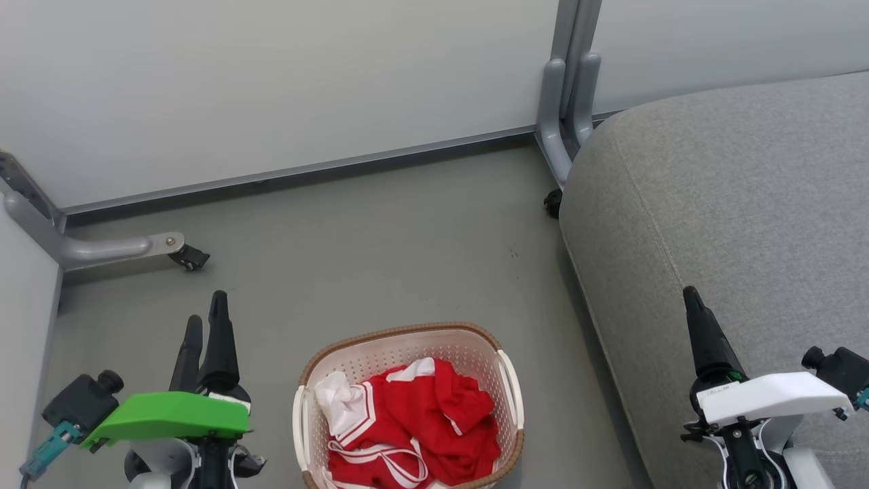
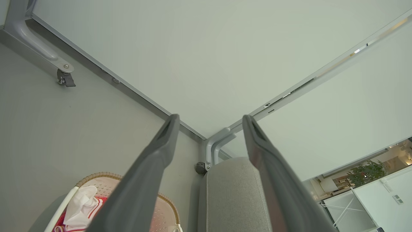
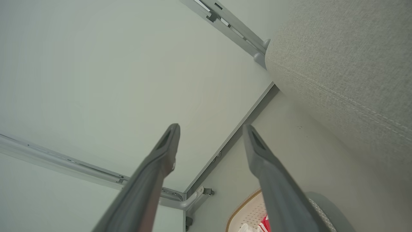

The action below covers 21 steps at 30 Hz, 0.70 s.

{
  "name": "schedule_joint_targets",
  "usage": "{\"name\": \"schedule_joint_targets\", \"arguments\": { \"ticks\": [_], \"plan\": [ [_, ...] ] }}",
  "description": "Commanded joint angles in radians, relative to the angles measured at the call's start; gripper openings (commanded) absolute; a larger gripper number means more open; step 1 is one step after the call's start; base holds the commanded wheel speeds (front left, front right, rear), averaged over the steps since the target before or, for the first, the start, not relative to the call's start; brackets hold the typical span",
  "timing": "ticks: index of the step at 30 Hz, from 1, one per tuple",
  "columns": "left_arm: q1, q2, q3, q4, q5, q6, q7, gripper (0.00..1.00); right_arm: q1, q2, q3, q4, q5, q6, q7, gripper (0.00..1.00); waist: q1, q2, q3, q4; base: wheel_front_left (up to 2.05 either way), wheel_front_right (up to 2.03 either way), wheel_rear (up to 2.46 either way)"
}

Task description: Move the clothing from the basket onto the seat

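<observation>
While left claw [image 1: 206,307] and right claw [image 3: 210,126] gape, clothing [image 1: 434,414] in basket [image 1: 400,333] between them

Green cover [image 1: 170,414], white cover [image 1: 774,396], dark fingers [image 1: 706,339]

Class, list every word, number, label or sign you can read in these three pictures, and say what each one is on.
No text is legible in these pictures.
The white label on the right gripper is too small to read.
The small plate far off in the left wrist view is blurred.
The red clothing in the basket has no print or numerals showing.
</observation>
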Motion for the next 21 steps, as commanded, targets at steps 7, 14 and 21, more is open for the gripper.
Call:
{"name": "schedule_joint_targets", "arguments": {
  "ticks": [7,14,21],
  "plan": [
    [-0.016,0.008,-0.053,-0.02,0.233,0.029,-0.044,1.0,-0.011,-0.009,0.03,-0.021,-0.217,0.0,-0.045,1.0,0.0,0.0,0.0,0.005,0.0,0.0,0.0],
    [-0.016,0.008,-0.07,-0.019,0.302,0.034,-0.056,1.0,-0.007,-0.009,0.036,-0.01,-0.274,0.0,-0.058,1.0,0.0,0.0,-0.002,0.009,0.0,0.0,0.0],
    [-0.015,0.009,-0.089,-0.006,0.398,0.04,-0.077,1.0,-0.006,-0.01,0.049,0.008,-0.355,0.0,-0.077,1.0,0.0,0.0,-0.003,0.013,0.0,0.0,0.0]
  ]
}}
